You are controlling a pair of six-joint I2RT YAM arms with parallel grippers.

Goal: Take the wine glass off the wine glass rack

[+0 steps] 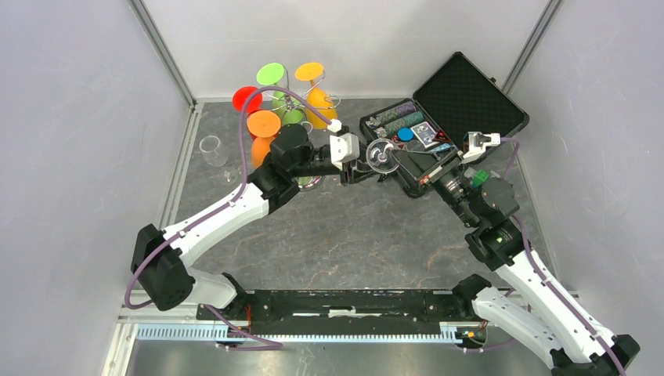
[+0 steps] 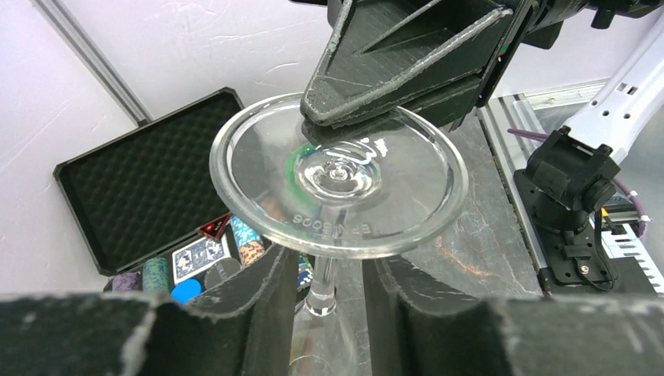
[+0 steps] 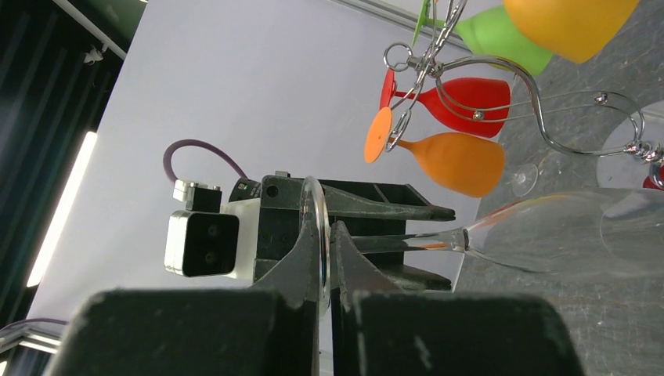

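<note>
A clear wine glass [image 1: 381, 155] hangs upside down in the air between my two grippers, off the wine glass rack [image 1: 293, 100]. My right gripper [image 3: 325, 235] is shut on the rim of the glass's round foot [image 2: 338, 176]. My left gripper [image 2: 329, 270] is open, its fingers on either side of the thin stem with a gap on each side. The bowl [image 3: 564, 235] points down towards the table. The rack [image 3: 485, 66] is a chrome wire stand that still carries several red, green and orange glasses.
An open black case [image 1: 462, 102] with poker chips and cards lies at the back right, just behind my right gripper [image 1: 401, 160]. A clear glass [image 1: 211, 149] stands on the grey table left of the rack. White walls close in both sides.
</note>
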